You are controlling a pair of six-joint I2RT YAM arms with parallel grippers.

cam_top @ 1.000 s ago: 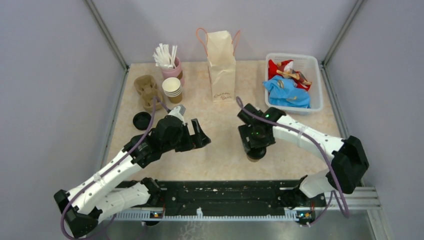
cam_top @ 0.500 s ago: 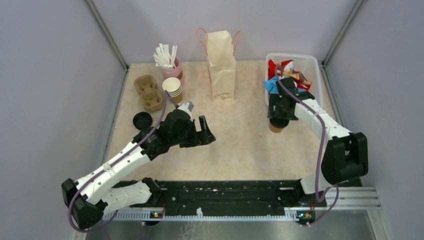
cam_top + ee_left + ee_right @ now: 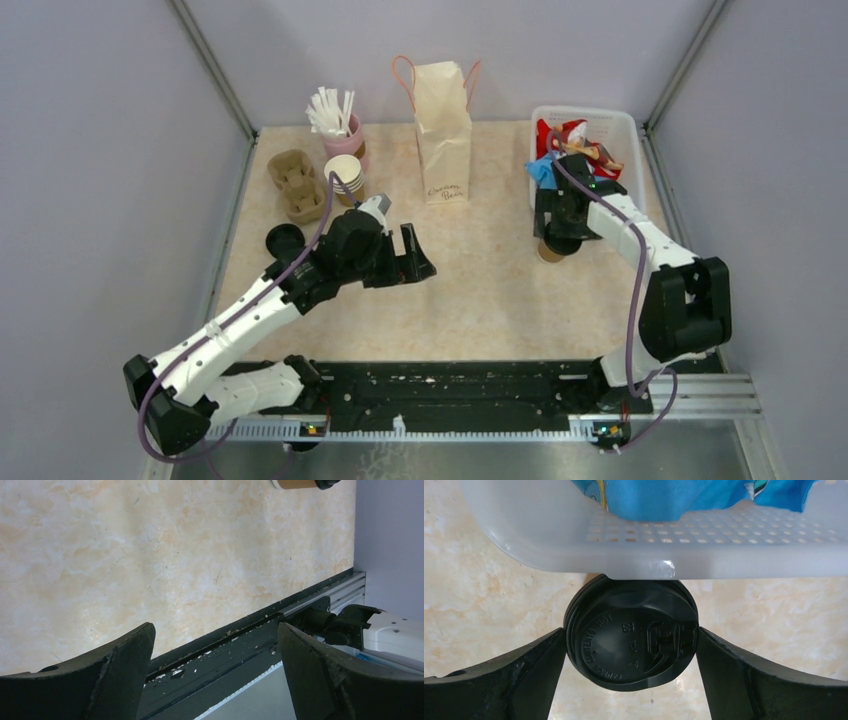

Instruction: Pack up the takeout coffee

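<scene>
One takeout coffee [image 3: 548, 252], a brown paper cup with a black lid [image 3: 631, 640], stands on the table against the near corner of the white basket [image 3: 574, 540]. My right gripper [image 3: 556, 240] hangs straight over it, open, its fingertips [image 3: 546, 655] flanking the lid right at its rim. That cup also shows at the top edge of the left wrist view as the takeout coffee [image 3: 297, 484]. A round black lid [image 3: 284, 240] lies at the table's left, and I cannot tell what is under it. My left gripper [image 3: 415, 258] hovers mid-table, open and empty [image 3: 215, 627].
A tall paper bag [image 3: 443, 130] stands upright at the back centre. Left of it are a pink cup of straws [image 3: 340, 125], a stack of lidless cups [image 3: 345, 178] and a cardboard cup carrier [image 3: 295, 180]. The basket [image 3: 585, 112] holds coloured packets.
My right arm swung the cup from the table's near middle to the basket's corner and then widened its jaws. My left gripper drifted slightly right and back.
</scene>
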